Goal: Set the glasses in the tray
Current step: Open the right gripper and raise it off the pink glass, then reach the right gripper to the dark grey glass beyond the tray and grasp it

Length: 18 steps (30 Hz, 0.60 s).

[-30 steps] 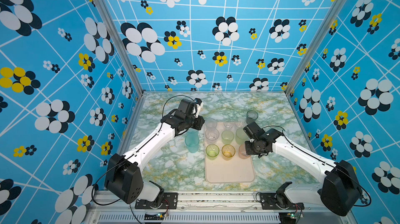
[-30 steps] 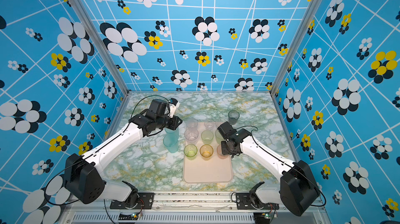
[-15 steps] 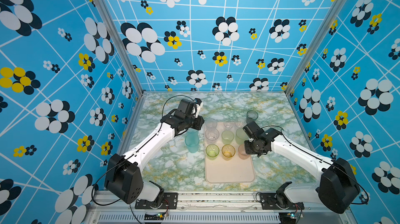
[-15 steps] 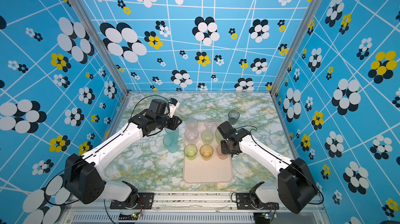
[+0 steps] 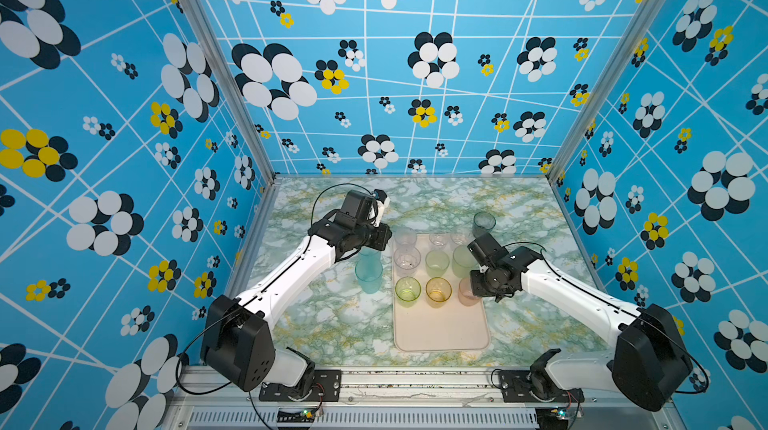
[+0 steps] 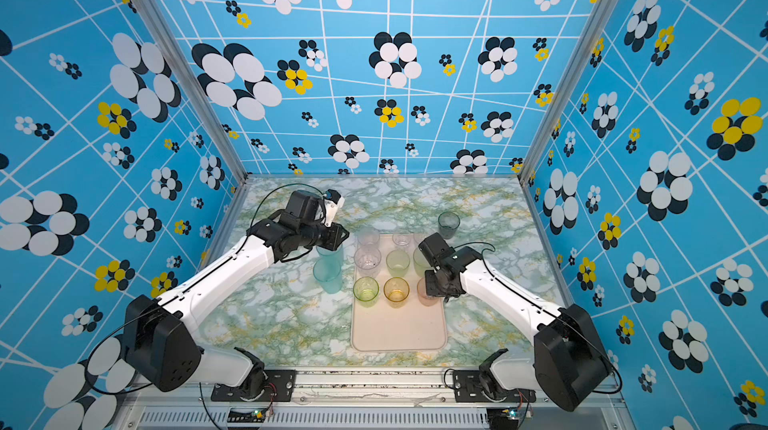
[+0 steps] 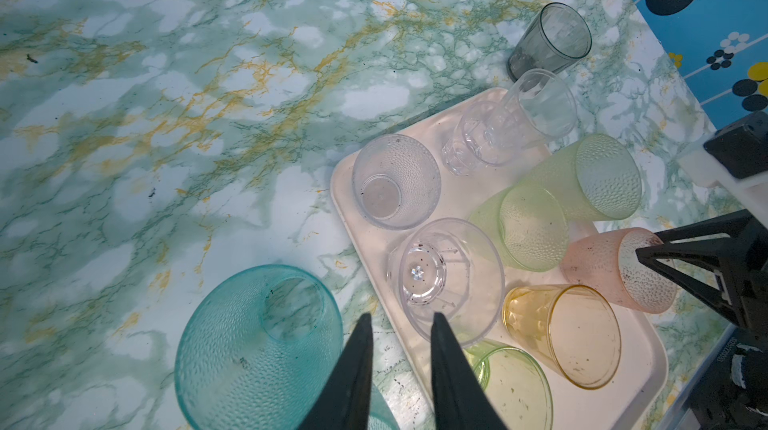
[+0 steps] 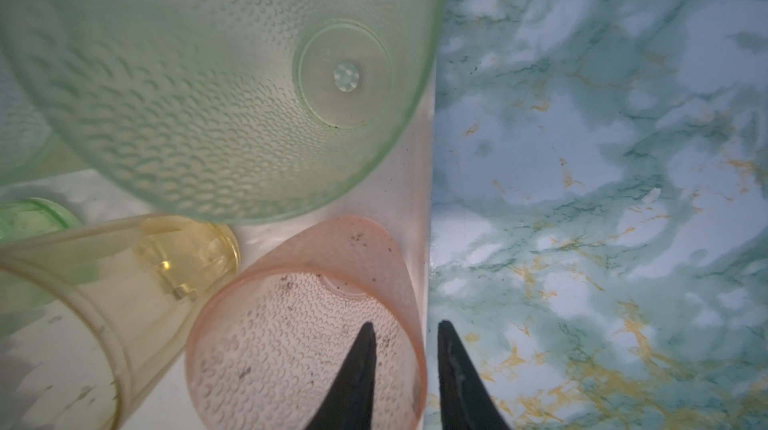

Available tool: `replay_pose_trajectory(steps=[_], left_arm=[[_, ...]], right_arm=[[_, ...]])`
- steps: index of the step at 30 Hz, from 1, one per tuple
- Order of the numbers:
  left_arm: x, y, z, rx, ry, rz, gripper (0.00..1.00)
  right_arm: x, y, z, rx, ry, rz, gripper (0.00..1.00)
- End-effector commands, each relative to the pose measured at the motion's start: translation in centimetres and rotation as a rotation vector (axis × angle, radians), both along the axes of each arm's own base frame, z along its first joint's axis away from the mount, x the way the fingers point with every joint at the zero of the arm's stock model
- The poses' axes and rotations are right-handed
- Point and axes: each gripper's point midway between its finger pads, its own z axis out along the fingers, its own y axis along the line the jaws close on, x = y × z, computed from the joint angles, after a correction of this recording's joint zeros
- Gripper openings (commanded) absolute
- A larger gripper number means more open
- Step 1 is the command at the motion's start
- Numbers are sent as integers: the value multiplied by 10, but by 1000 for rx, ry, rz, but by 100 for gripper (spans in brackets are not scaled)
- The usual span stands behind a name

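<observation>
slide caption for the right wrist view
Parted jaws of the right gripper straddle the wall of a pink dimpled plastic tumbler at the edge of the cream-pink tray.

The left arm (image 5: 297, 272) extends forward, wrist bent downward. The left hand (image 7: 401, 318) points down, jaws parted by a narrow gap. The right arm (image 5: 573, 303) reaches forward and inward. The right hand (image 8: 406, 324) points down, jaws slightly apart.

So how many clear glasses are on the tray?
4: a dimpled glass at the far left corner of the tray, a faceted glass just nearer, a short glass and a tall glass along the far edge. None looks hidden.
</observation>
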Motion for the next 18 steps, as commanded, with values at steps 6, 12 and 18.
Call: replay_pose_trajectory(steps=[6, 12, 18], left_arm=[[-2, 7, 9, 3, -34, 6, 27], [2, 13, 17, -2, -96, 37, 26], [4, 20, 24, -4, -131, 66, 27]], right_arm=[[-1, -11, 19, 18, -56, -26, 33], [7, -22, 51, 12, -131, -42, 34], [29, -45, 104, 39, -278, -105, 35]])
